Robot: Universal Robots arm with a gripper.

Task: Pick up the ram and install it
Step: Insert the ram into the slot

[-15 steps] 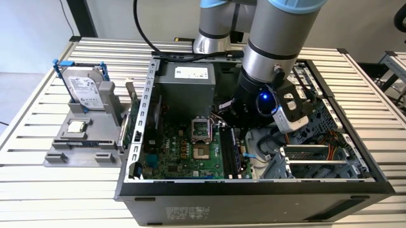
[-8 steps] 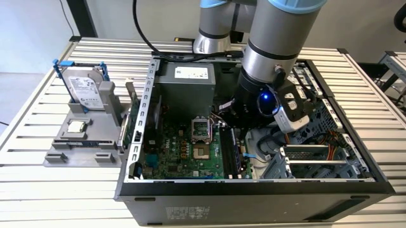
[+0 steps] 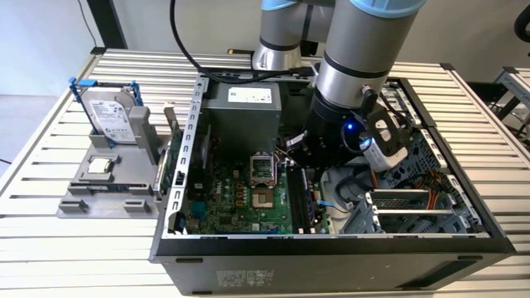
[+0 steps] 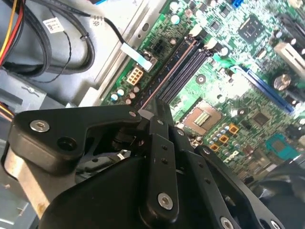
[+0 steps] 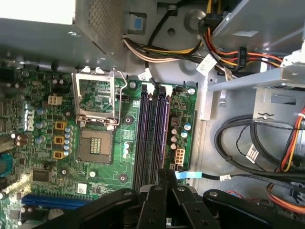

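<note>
The ram shows as a thin pinkish edge (image 5: pixel 165 133) along the outermost of the dark memory slots (image 5: pixel 148 133) on the green motherboard (image 5: pixel 43 157). In the second wrist view the same ram edge (image 4: pixel 167 71) leads straight off my fingertips. My black gripper (image 5: pixel 162 177) is low inside the open computer case, right over these slots, with its fingers pressed together on the near part of the ram. From the exterior view the gripper (image 3: pixel 296 162) hangs just above the slot row (image 3: pixel 302 198), and most of the stick is visible.
A processor socket (image 5: pixel 95 102) with a raised metal frame lies beside the slots. Bundled cables (image 5: pixel 257 143) and a drive cage (image 3: pixel 406 205) crowd the other side. Outside the case, a grey fixture (image 3: pixel 108 208) holds a silver hard drive (image 3: pixel 112 118) and a small square chip (image 3: pixel 99 165).
</note>
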